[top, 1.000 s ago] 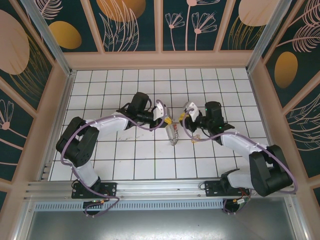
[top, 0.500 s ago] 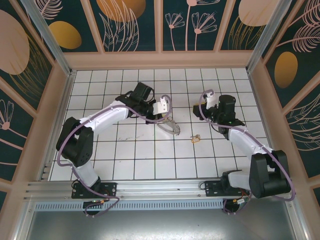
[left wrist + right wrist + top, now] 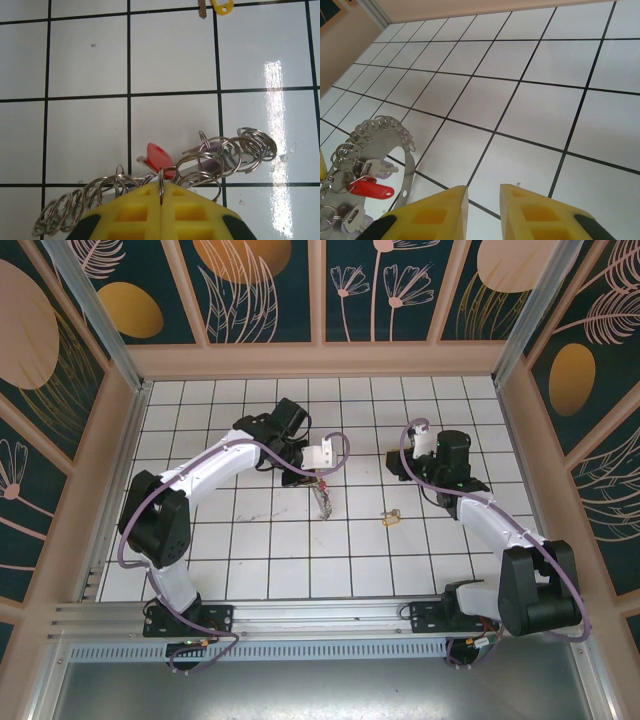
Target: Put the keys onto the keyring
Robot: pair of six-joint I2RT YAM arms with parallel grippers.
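The left pincer (image 3: 161, 192) is clamping its yellow pads shut on the thin wire of the keyring (image 3: 252, 145). A second ago it was meeting the right pincer (image 3: 484, 192) over that ring at the middle of the floor. Since then the two have been drawing apart, and the left one has been swinging the ring round with it. From overhead the keyring (image 3: 323, 500) is now hanging just below the left pincer (image 3: 322, 472) as a narrow edge-on strip. Its long axis is running away from the fingertips toward the arm bases. In the wrist view its fringe of split rings is spreading out crosswise to either side of the closed pads. Whether its lower edge is touching the tiles is not clear. Beyond the ring, ahead of the left fingertips and a little to their right, the keys (image 3: 216, 6) are lying loose on the tiles. They are apart from the ring and in neither pincer, and overhead the keys (image 3: 392, 517) are sitting between the two arms. Their own direction is too small and too cropped to read. Farther off, the right pincer is holding its jaws slightly apart on nothing, with the keyring (image 3: 411, 160) to its left. The threading is looking undone, and the keys are probably needing a fresh pickup.
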